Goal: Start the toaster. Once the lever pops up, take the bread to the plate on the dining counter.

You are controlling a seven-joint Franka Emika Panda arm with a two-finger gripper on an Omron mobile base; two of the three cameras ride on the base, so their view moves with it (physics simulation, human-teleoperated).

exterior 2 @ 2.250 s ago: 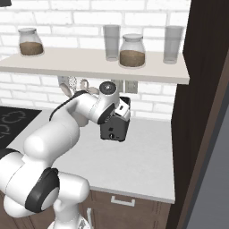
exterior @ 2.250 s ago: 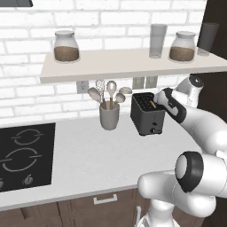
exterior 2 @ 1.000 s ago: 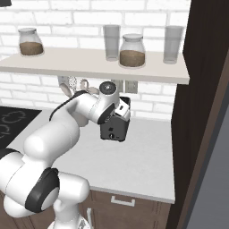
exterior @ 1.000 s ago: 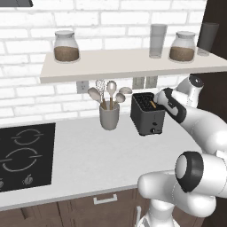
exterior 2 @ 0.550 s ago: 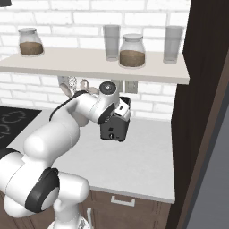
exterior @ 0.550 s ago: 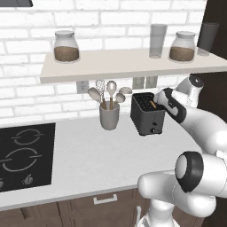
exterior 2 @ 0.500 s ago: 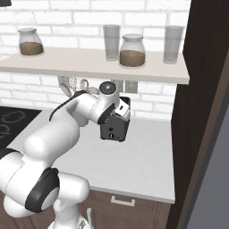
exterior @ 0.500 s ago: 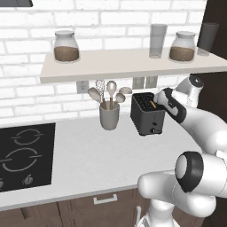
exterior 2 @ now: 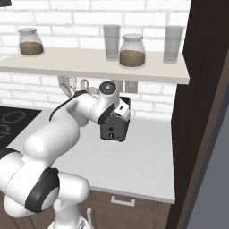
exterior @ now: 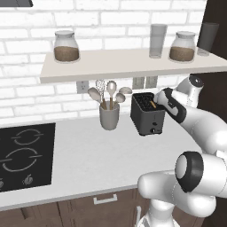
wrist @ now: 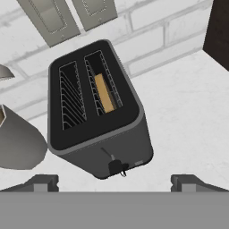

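Observation:
The dark toaster (exterior: 147, 115) (exterior 2: 114, 125) (wrist: 96, 116) stands on the grey-white counter (exterior: 88, 155) near the brick wall. A tan slice of bread (wrist: 104, 93) sits sunk in its right slot, and the bread's top edge is below the toaster's top. The lever knob (wrist: 115, 167) sits low on the toaster's end face. My gripper (exterior: 160, 100) (exterior 2: 124, 107) (wrist: 114, 181) hovers just above the toaster's lever end, open, its fingertips (wrist: 42, 181) wide apart and holding nothing. The plate and the dining counter are out of view.
A grey utensil cup (exterior: 109, 119) (wrist: 18, 138) stands just left of the toaster. A black cooktop (exterior: 22, 150) lies at far left. A shelf (exterior: 124, 64) with jars and glasses hangs overhead. A dark tall cabinet (exterior 2: 201, 112) bounds the counter on the right.

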